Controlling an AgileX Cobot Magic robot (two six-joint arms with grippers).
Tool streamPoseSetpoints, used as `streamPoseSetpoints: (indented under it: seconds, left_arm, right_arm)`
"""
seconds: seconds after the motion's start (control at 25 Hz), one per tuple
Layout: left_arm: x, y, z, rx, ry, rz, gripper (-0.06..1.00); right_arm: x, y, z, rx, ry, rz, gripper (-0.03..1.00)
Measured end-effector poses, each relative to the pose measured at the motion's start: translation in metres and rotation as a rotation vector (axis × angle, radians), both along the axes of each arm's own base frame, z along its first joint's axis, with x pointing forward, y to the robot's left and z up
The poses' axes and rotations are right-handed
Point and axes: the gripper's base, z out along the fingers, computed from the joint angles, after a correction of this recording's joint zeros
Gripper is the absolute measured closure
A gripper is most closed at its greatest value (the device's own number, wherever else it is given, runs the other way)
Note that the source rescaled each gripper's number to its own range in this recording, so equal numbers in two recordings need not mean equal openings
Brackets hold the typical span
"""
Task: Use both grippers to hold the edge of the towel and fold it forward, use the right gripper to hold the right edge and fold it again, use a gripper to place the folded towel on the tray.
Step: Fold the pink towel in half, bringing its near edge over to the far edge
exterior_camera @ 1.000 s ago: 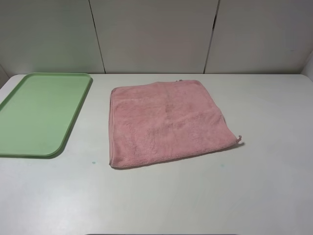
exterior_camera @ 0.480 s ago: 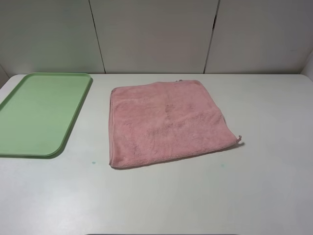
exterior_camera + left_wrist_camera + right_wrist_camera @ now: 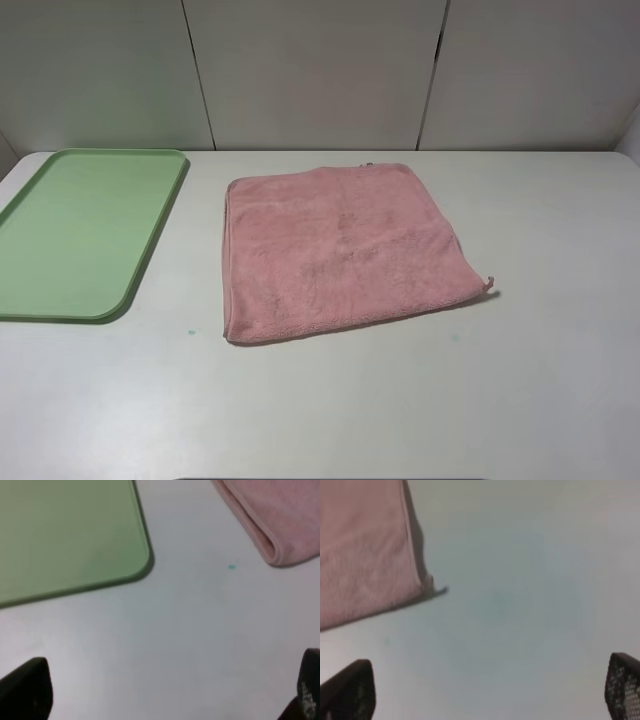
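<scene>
Pink towel (image 3: 340,250) lies flat at centre frame of the high view, roughly square and turned slightly askew. Its near hem (image 3: 330,328) runs from lower left up toward the right. The right edge (image 3: 445,230) slants down to a corner where the small loop tag (image 3: 489,284) sticks out onto the white table (image 3: 400,400).

Light green tray (image 3: 75,235) sits at the left of the frame. Its long rim lies near the towel's left side, with a strip of bare table between them, not touching.

Wide bare table in front of the towel and to its right. A narrower band lies behind it, before the wall panels (image 3: 310,70). A tiny teal speck (image 3: 191,332) marks the table just off the towel's near left corner.

My left gripper (image 3: 167,692): jaws spread wide, only bare table between them. Its wrist view takes in the tray's rounded corner, the speck, and the towel's corner with a thick, rounded lip.

My right gripper (image 3: 487,690): jaws spread wide too, holding nothing, over bare table. Its wrist view catches the tag corner, well apart from the fingertips (image 3: 622,685).
</scene>
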Motion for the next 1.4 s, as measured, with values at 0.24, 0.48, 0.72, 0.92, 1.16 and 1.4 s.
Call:
streamPoseSetpoints:
  seconds: [0.24,0.48,0.72,0.92,1.16,1.4]
  left_arm:
    - [0.018,-0.002,-0.004,0.012,0.129,0.000,-0.04]
    - [0.032,-0.004,-0.009,0.024,0.230,-0.022,-0.04]
    - [0.042,-0.011,-0.009,0.048,0.298,-0.110,-0.04]
    - [0.053,-0.016,-0.005,0.108,0.332,-0.183,-0.04]
    - [0.074,-0.025,-0.002,0.184,0.385,-0.243,-0.04]
    - [0.100,-0.034,0.003,0.194,0.398,-0.249,-0.04]
  right_arm:
    - [0.017,0.000,0.004,-0.004,0.091,0.016,-0.03]
    - [0.035,0.000,0.024,-0.014,0.121,0.031,-0.03]
    - [0.055,0.004,0.037,0.011,0.158,0.071,-0.03]
    - [0.074,0.008,0.038,0.043,0.221,0.115,-0.03]
    - [0.100,0.009,0.028,0.061,0.298,0.131,-0.03]
    - [0.124,0.008,0.014,0.046,0.359,0.147,-0.03]
